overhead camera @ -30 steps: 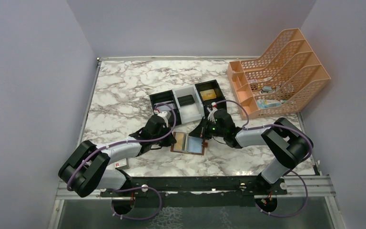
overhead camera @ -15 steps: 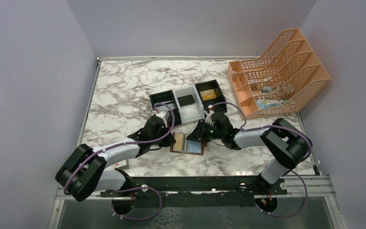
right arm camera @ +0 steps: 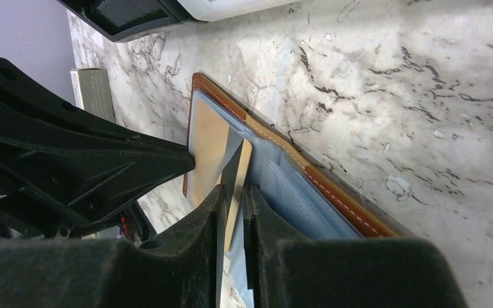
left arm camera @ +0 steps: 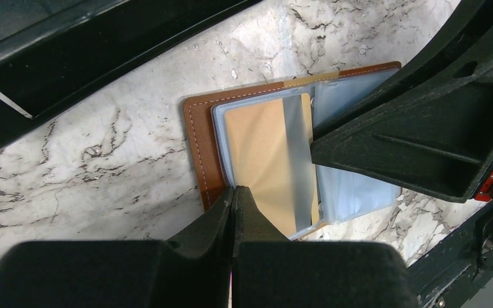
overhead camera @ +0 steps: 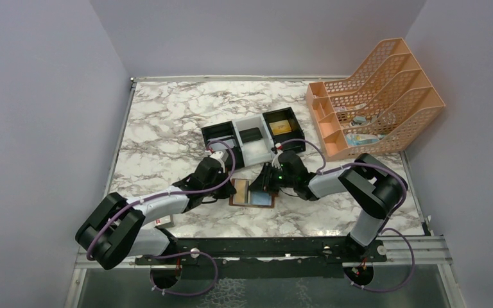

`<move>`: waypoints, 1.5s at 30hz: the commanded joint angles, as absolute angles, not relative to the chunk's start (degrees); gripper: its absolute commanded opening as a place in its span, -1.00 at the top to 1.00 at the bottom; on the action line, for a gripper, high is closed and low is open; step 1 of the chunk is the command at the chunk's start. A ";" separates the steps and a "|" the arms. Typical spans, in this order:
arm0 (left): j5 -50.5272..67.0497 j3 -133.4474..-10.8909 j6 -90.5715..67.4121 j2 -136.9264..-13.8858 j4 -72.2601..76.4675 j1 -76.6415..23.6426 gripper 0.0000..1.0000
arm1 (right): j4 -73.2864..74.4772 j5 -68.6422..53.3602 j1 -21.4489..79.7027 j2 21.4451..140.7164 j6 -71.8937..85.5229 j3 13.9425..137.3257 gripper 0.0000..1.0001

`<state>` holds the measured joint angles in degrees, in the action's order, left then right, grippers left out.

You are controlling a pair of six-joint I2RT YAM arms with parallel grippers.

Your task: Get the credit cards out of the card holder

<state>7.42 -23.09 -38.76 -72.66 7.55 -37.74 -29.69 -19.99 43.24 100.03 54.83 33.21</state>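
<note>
The brown card holder [overhead camera: 253, 193] lies open on the marble between both arms, its blue-grey pockets up. A gold credit card [left arm camera: 261, 149] with a grey stripe sits in the left pocket. My left gripper [left arm camera: 234, 190] is shut, its tips pressing on the holder's left brown edge [left arm camera: 196, 142]. My right gripper [right arm camera: 234, 192] reaches in from the right, jaws narrowed on the raised edge of that gold card [right arm camera: 239, 172]. In the overhead view the left gripper [overhead camera: 226, 186] and right gripper [overhead camera: 267, 183] stand close together at the holder.
The black-white-black tray [overhead camera: 261, 152] stands just behind the holder, with a dark card [overhead camera: 250, 135] and a gold card [overhead camera: 282, 127] in it. An orange file rack [overhead camera: 385, 70] fills the back right. A small grey box [overhead camera: 164, 220] lies by the left arm.
My right gripper shifted slightly over the holder, opened slightly and narrowed again around the gold card's edge. The left gripper stayed shut on the holder's left edge.
</note>
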 commanded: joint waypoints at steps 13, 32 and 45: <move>6.33 -22.94 -39.11 -74.27 8.12 -39.90 1.00 | -32.16 -22.54 44.65 102.30 53.92 34.95 0.75; 4.24 -22.42 -39.03 -73.01 6.48 -39.97 1.00 | -30.32 -23.90 41.11 97.25 49.50 32.38 0.98; 4.22 -22.30 -39.02 -72.38 6.19 -39.99 1.00 | -26.83 -27.94 37.96 95.01 45.70 32.26 0.98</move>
<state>5.32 -23.09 -39.20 -73.06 8.25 -39.77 -28.99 -26.39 38.98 97.32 48.64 32.71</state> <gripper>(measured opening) 0.010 0.015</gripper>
